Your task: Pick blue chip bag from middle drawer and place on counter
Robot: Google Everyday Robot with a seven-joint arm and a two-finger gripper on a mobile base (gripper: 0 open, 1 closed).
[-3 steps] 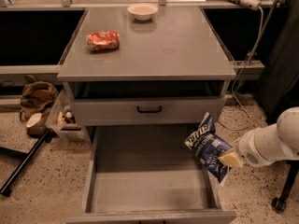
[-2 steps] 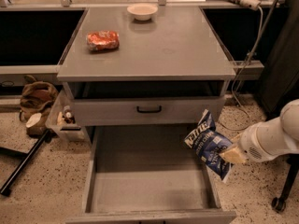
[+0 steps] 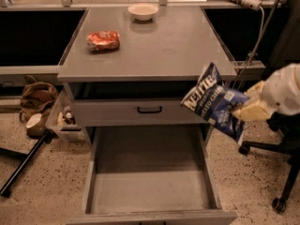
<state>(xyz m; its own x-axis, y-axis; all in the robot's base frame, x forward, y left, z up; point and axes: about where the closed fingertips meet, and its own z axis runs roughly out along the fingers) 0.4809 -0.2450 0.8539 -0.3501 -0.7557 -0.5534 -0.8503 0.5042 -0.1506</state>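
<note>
The matte grey surface lies flat and smooth. Under it the shallow metal drawer stands pulled out, its plain floor and low walls in view. Off the front right corner hangs the gripper with its jaws pinched narrow on a glossy blue chip bag, which is tilted in the air above the drawer's right wall. On the surface sit a crinkled orange-red foil bag and, further back, a round white bowl.

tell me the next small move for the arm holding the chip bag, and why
Probably lift and swing left, over the counter. The gripper, right of the cabinet, is shut on the blue chip bag, which is already out of the middle drawer but hangs beside the counter's front right corner, not above its top.
</note>
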